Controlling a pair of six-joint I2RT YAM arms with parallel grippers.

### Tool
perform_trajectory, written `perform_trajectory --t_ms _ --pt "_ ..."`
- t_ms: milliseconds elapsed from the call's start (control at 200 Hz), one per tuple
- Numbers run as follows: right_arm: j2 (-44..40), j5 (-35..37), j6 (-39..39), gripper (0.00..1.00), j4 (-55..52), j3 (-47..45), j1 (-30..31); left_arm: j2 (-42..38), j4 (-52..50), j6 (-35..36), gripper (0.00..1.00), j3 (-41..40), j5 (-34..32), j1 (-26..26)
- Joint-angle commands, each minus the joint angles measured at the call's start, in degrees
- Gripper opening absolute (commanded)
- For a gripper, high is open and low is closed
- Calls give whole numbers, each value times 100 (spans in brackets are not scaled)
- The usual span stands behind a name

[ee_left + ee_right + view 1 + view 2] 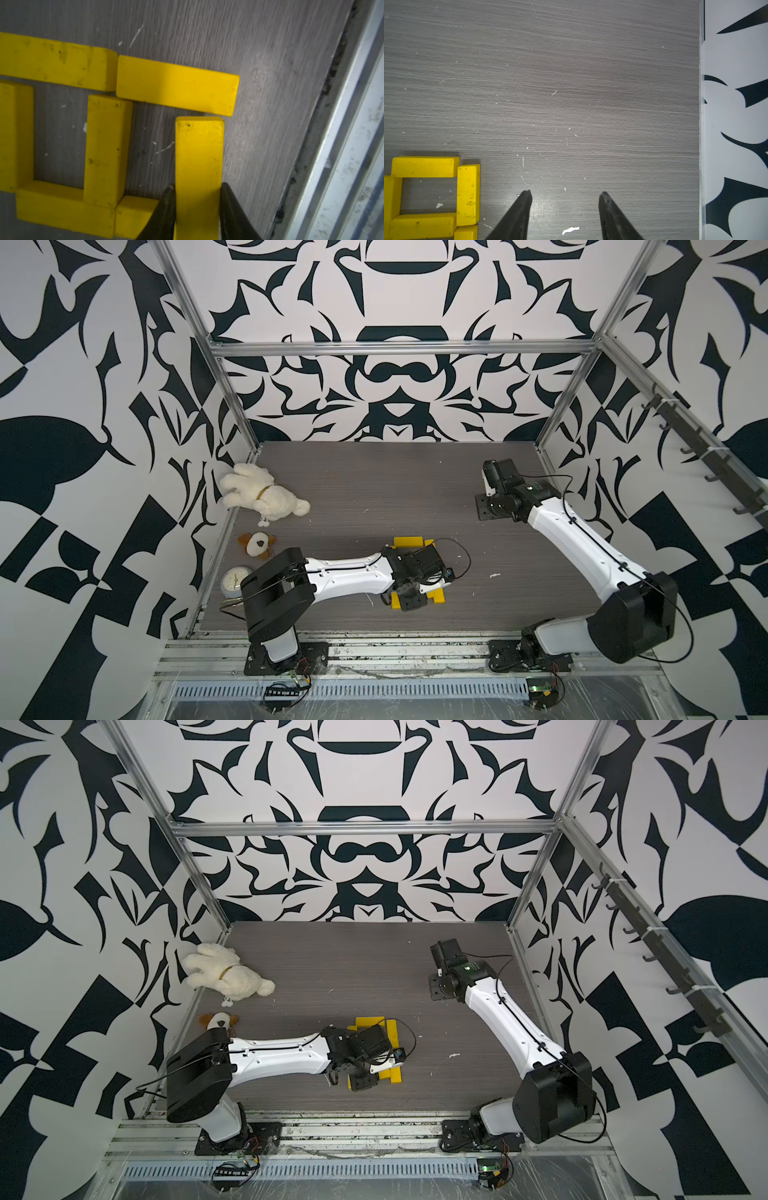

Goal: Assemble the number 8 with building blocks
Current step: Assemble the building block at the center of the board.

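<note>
Several yellow building blocks (176,85) lie flat on the grey table. In the left wrist view some of them close one square loop (108,149) of the number 8. My left gripper (198,187) is shut on another yellow block (199,149). That block's far end sits just short of the side of a flat block. In both top views the left gripper (411,599) hangs over the figure (392,1031) and hides most of it. My right gripper (564,193) stands open over bare table at the back right. The loop (468,194) lies off to its side.
A white plush toy (262,497), a small brown-and-white plush (257,545) and a round clock (235,580) lie along the left side of the table. An aluminium rail (353,124) borders the table close to the held block. A white scrap (494,575) lies mid-table.
</note>
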Motion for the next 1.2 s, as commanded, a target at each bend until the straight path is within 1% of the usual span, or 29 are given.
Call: perform_trajectory --t_ms 0,375,495,825,1195 --pt "-16 17 36 54 114 257 -22 -196 7 89 12 53 282 18" --pt "21 155 64 54 75 313 -22 -124 20 433 12 -292 222 15" --pt "58 157 71 54 76 331 -22 -81 181 475 12 -381 229 16" --pt "217 133 57 54 110 357 -22 -109 286 512 12 -314 186 14" --pt "283 174 14 54 116 388 -22 64 458 527 12 -367 253 37"
